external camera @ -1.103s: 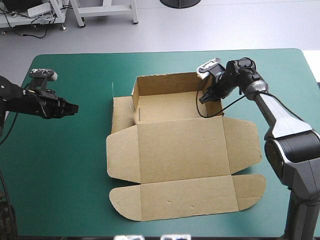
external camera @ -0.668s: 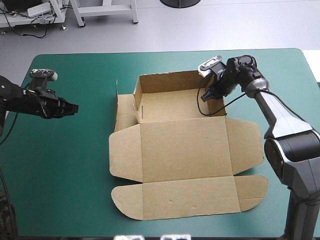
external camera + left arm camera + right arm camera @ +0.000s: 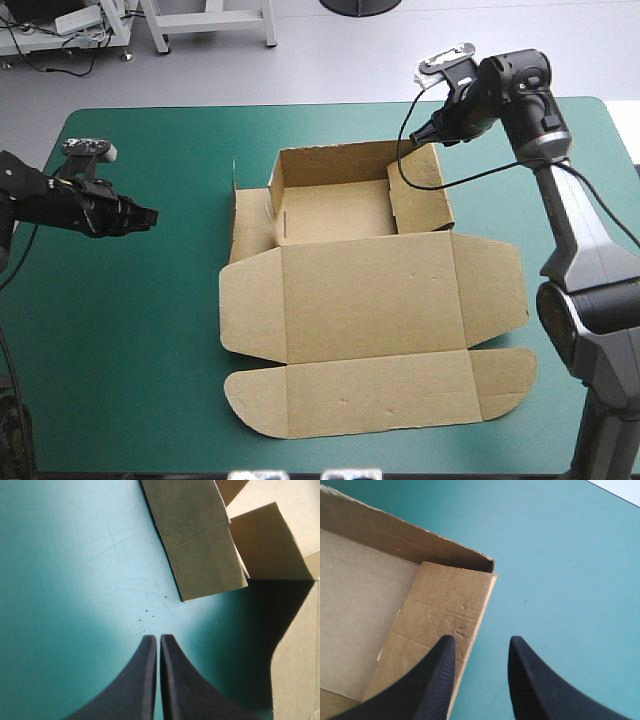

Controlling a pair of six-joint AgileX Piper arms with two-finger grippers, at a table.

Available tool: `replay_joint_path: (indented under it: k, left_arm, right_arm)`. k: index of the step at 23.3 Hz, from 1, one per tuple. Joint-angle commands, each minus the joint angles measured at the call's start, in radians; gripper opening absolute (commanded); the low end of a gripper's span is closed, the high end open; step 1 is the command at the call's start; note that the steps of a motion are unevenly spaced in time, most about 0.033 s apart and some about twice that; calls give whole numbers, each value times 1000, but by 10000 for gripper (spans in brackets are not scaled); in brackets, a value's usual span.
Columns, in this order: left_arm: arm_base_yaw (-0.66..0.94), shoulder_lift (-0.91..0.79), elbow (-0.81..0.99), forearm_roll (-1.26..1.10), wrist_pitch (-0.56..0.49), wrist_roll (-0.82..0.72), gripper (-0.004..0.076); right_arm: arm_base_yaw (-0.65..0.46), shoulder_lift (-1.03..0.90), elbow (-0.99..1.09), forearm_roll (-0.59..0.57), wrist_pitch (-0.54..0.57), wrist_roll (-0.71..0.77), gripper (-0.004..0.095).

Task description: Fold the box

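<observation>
Right pincer (image 3: pixel 438 132) hangs with its black fingers apart, holding nothing, over the 1 o'clock corner of the brown cardboard box (image 3: pixel 360 290). This box lies at the centre of the teal-green counter (image 3: pixel 150 330), its lid flat toward 6 o'clock. Left pincer (image 3: pixel 152 214), pressed shut and empty, hovers at 9 o'clock, apart from the box. The right wall (image 3: pixel 418 195) already stands, so I think the side flap at 3 o'clock needs tucking in next. I count one box and two pincers.
</observation>
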Motion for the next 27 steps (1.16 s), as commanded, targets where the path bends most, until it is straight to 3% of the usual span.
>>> replay_joint_path:
  k: [1, 5, 12, 27]
  left_arm:
    - [4, -29, -26, -46, -24, 1, 10]
    - [4, -29, -26, -46, -24, 1, 11]
    - [4, -29, -26, -46, -23, 1, 11]
    - [4, -28, -26, -44, -23, -4, 11]
  right_arm:
    - [-6, -140, -35, 30, 7, 47, 337]
    - [-6, -223, -35, 9, 7, 118, 337]
    - [-13, -183, 113, 8, 7, 128, 337]
    - [-59, 48, 144, 174, 7, 79, 337]
